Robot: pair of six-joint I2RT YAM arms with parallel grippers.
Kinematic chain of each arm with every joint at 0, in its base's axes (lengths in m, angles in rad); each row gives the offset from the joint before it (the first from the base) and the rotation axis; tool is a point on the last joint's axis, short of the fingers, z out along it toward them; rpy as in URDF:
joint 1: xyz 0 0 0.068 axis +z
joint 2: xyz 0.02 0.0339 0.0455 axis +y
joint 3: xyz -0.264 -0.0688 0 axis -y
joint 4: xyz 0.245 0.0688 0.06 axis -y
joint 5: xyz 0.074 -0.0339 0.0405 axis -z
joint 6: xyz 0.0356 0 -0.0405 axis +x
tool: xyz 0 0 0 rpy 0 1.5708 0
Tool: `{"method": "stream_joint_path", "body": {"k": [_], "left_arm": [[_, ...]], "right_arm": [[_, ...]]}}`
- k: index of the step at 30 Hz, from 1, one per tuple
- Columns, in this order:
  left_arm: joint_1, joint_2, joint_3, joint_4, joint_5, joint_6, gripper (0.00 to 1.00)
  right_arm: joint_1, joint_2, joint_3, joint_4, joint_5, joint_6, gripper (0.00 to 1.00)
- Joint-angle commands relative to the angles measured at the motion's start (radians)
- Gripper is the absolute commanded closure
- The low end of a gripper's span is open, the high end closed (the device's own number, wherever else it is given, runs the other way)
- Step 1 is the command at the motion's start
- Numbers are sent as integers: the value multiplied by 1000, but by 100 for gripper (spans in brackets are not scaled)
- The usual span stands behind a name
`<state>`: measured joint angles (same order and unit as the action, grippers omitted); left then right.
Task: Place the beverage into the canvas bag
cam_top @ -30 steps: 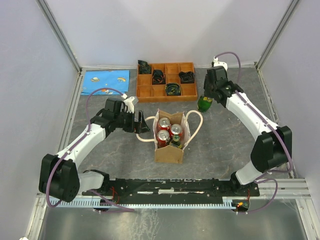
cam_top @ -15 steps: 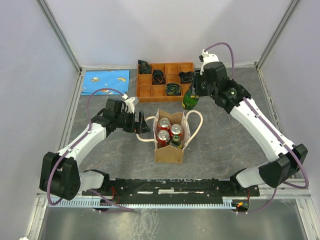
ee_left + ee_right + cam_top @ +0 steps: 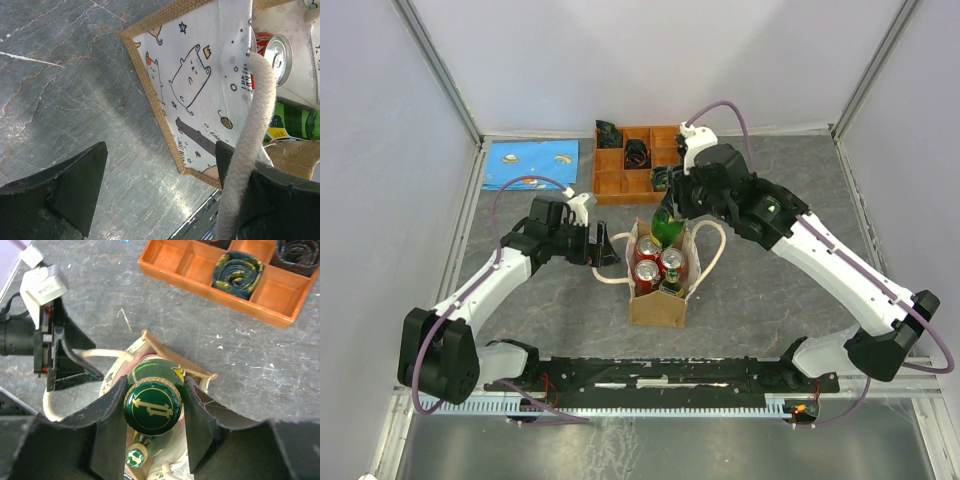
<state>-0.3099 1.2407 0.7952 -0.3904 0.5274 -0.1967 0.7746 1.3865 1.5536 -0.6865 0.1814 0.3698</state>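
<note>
Cream rope handle (image 3: 250, 135) crosses canvas bag (image 3: 195, 90) — can (image 3: 277, 50) inside.

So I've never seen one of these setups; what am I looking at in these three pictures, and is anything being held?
Two white robot arms are bolted at the near edge of a grey table. The wide picture comes from a fixed camera above and behind them; the other two come from cameras on each wrist. On the table stand a canvas bag with red cans inside, an orange tray of dark rolled items, and a blue sheet. The right gripper is closed on a green bottle, holding it over the bag's opening. The left gripper is open, empty, beside the bag's rope handle.
</note>
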Motion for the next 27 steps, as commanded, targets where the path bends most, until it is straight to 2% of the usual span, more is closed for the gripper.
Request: {"method": "stream_joint_path", "body": {"k": [1,27], "left_arm": [[-3,-33,1,22,0,19,6],[-4,-29,1,13,-6,34,6]], "right_arm": [[63,-68,31,126,22,30,100],[427,-70,-76,-4,133,131,100]]}}
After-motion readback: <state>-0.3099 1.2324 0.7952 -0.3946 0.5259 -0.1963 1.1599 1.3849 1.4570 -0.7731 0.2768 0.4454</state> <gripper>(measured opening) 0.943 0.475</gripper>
